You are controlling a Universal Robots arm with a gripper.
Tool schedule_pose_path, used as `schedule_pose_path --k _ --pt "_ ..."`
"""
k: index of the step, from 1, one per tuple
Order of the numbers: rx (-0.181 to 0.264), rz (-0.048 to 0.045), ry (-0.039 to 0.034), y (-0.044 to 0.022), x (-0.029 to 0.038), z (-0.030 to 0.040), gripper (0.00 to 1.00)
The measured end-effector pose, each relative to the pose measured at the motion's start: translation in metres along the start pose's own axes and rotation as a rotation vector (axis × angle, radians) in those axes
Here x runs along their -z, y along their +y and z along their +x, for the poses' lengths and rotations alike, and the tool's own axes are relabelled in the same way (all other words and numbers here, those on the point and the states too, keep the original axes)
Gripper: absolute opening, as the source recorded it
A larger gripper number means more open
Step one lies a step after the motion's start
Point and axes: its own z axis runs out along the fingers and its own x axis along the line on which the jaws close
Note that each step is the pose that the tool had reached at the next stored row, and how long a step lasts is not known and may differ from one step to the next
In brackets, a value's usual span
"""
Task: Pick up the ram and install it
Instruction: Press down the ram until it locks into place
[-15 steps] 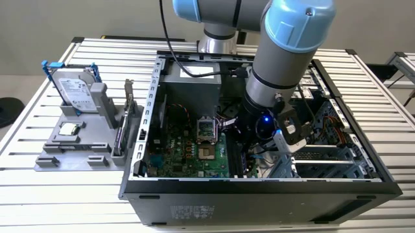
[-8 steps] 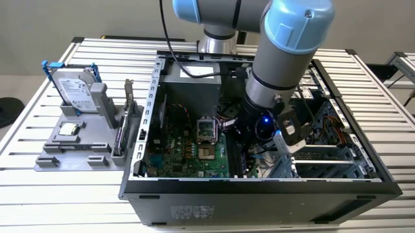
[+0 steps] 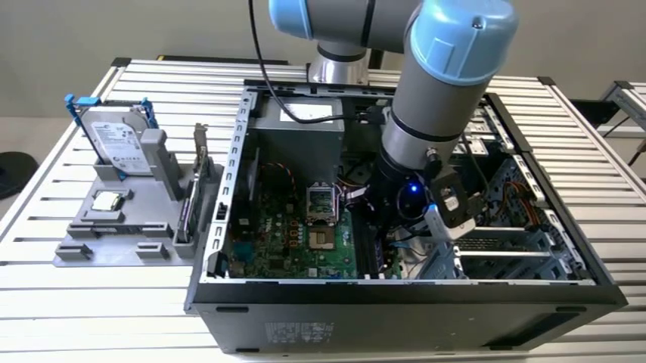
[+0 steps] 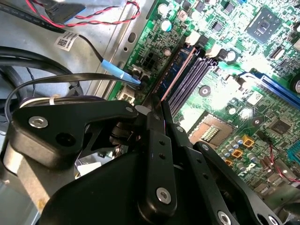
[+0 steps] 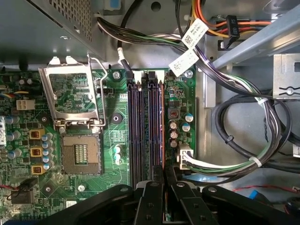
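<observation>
My gripper (image 5: 164,177) (image 4: 157,104) is down inside the open computer case (image 3: 404,291), its black fingers (image 5: 151,199) drawn close together over the memory slots (image 5: 140,126) (image 4: 193,75). Between the fingertips runs the ram (image 5: 162,126) (image 4: 177,70), seen edge-on as a thin copper-toned strip. It lies along the slot nearest the capacitors (image 5: 174,129). How deep it sits in that slot I cannot tell. In the exterior view the arm (image 3: 434,113) reaches down over the green motherboard (image 3: 293,234).
An open processor socket (image 5: 82,152) (image 3: 320,200) lies beside the slots. Thick cable bundles (image 5: 243,122) crowd the other side. Outside the case, a grey holder (image 3: 111,246) carries a hard drive (image 3: 116,136) with blue brackets and a small silver chip (image 3: 106,200).
</observation>
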Motion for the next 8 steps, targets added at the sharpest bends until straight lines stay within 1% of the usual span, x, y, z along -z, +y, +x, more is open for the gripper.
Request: schedule_pose_path --k 8 --pt "0.000 0.0002 -0.0001 0.0000 -0.0015 0.0000 0.00"
